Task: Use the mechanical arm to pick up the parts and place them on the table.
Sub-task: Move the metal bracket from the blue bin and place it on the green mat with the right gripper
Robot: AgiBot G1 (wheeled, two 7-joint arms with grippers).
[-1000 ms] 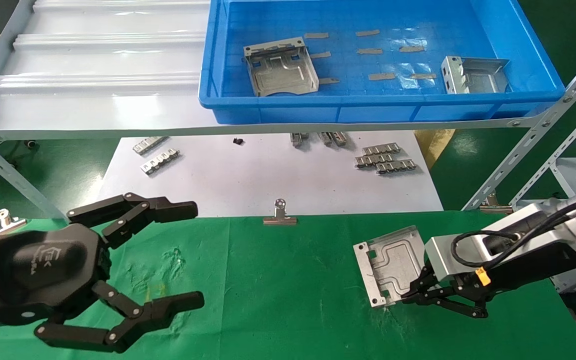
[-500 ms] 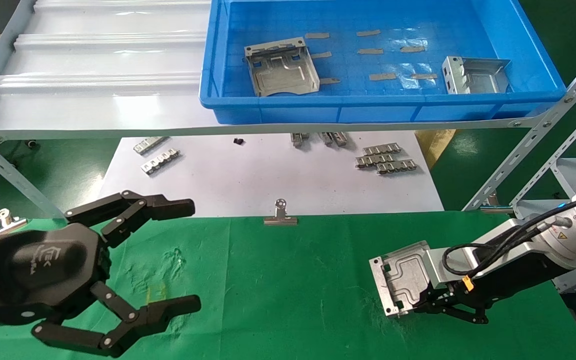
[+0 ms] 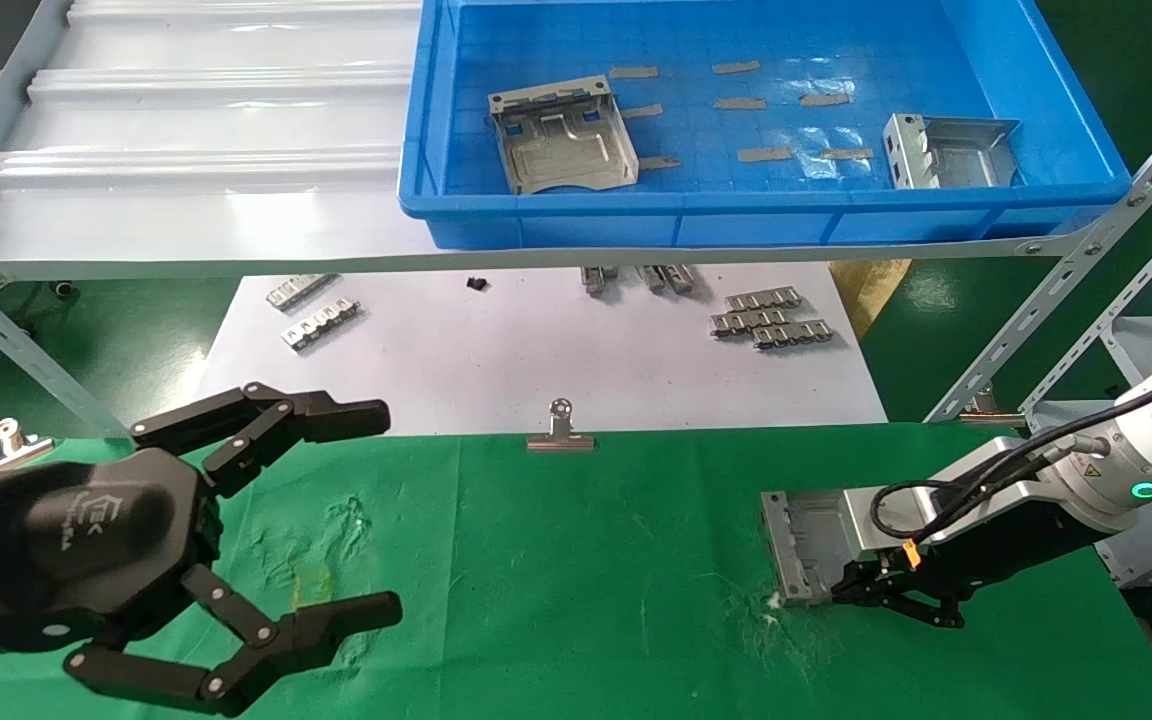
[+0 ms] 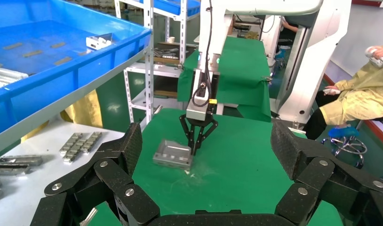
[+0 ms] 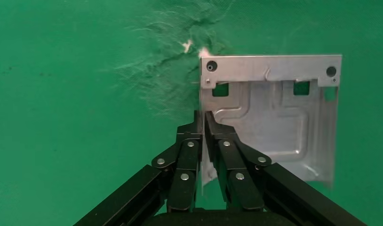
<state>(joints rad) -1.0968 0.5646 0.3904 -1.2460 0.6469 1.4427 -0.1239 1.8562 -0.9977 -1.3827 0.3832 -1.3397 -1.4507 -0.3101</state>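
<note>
My right gripper [image 3: 841, 590] is shut on the side flange of a grey stamped part [image 3: 802, 545], which is low on the green cloth table [image 3: 586, 560] at the right. The right wrist view shows my fingertips [image 5: 202, 117] pinching the flange edge, with the part [image 5: 274, 113] flat against the cloth. The left wrist view shows that part [image 4: 172, 154] resting on the cloth under the right gripper [image 4: 195, 148]. My left gripper [image 3: 381, 510] hovers open and empty over the table's left. Two more parts [image 3: 561, 135] [image 3: 946, 150] lie in the blue bin.
The blue bin [image 3: 776, 225] sits on a pale ribbed shelf [image 3: 196, 150] at the back. A white sheet [image 3: 536, 360] holds small toothed strips [image 3: 766, 315]. A silver binder clip [image 3: 560, 430] grips the cloth's far edge. Slotted rack uprights [image 3: 1066, 300] stand at the right.
My right gripper has lowered the part and tilted it down flatter onto the cloth, shifting slightly right. The left gripper has barely moved.
</note>
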